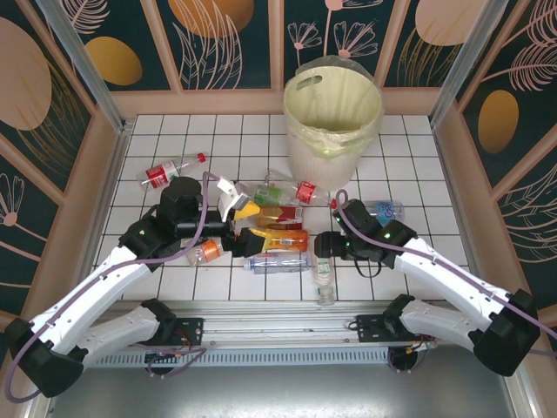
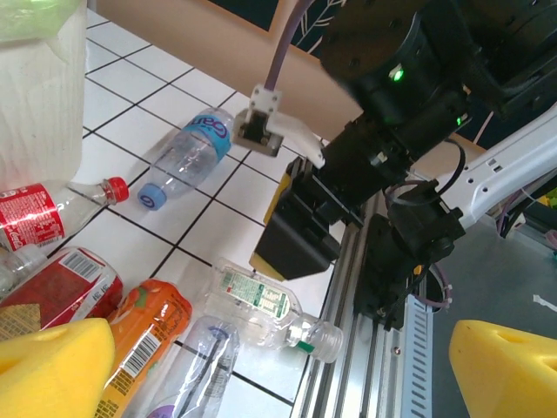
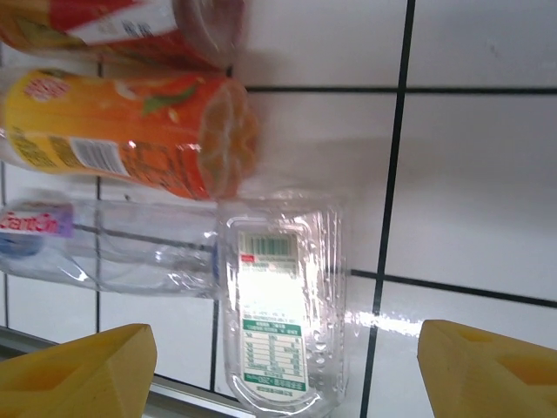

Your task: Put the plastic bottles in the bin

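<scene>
White tiled table point(image 1: 418, 157), floral walls point(image 1: 218, 43) behind. Out left of my left gripper point(image 1: 243, 228) lies a red-capped bottle point(image 1: 171, 171). That gripper gapes wide at the pile of bottles point(image 1: 280, 237), and beyond the pile stands the bin point(image 1: 313, 161). My right gripper point(image 1: 324, 247), pads spread wide, hovers over a clear bottle point(image 3: 278, 331). To its right lies a blue-labelled bottle point(image 1: 385, 210).

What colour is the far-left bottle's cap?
Red cap; clearest in the top external view.

both arms inward, only the right one low; left gripper point(image 2: 278, 374) and right gripper point(image 3: 283, 370), jaws wide apart
</scene>
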Action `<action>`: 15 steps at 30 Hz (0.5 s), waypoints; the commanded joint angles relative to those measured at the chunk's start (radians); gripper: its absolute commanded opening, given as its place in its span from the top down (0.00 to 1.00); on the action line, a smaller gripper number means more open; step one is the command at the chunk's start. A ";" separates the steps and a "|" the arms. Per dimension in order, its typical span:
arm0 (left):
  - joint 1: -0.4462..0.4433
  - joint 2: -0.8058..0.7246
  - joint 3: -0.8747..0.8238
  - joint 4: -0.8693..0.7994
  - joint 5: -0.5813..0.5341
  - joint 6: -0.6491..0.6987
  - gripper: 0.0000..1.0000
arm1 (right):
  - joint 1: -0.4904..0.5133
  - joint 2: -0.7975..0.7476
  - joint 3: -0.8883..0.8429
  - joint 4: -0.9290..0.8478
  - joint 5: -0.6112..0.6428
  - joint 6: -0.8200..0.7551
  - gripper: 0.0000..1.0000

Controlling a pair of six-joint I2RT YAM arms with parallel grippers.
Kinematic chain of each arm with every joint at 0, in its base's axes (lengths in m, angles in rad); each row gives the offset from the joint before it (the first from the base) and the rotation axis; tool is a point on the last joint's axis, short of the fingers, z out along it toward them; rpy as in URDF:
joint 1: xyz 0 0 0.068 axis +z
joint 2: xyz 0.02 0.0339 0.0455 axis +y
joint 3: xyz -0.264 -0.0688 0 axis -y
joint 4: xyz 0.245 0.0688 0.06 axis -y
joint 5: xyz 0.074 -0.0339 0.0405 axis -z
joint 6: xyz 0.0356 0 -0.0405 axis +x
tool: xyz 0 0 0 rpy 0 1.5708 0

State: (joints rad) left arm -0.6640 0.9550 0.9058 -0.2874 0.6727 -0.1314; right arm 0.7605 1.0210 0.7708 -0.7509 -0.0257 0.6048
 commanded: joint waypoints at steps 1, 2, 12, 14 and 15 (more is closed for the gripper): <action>-0.003 -0.016 -0.014 0.040 0.011 -0.013 0.02 | 0.028 0.016 -0.034 0.026 0.020 0.055 0.20; -0.003 -0.016 -0.014 0.044 0.009 -0.018 0.02 | 0.035 0.021 -0.041 0.033 0.020 0.059 0.20; -0.003 -0.019 -0.019 0.050 0.004 -0.020 0.01 | 0.099 0.131 -0.088 0.134 0.025 0.088 0.20; -0.003 -0.019 -0.020 0.051 0.004 -0.022 0.01 | 0.105 0.147 -0.096 0.155 0.024 0.092 0.20; -0.003 -0.019 -0.021 0.051 0.004 -0.021 0.02 | 0.108 0.153 -0.100 0.166 0.021 0.093 0.20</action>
State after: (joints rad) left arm -0.6640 0.9504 0.8928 -0.2695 0.6724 -0.1432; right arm 0.8555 1.1618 0.6903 -0.6312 -0.0235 0.6727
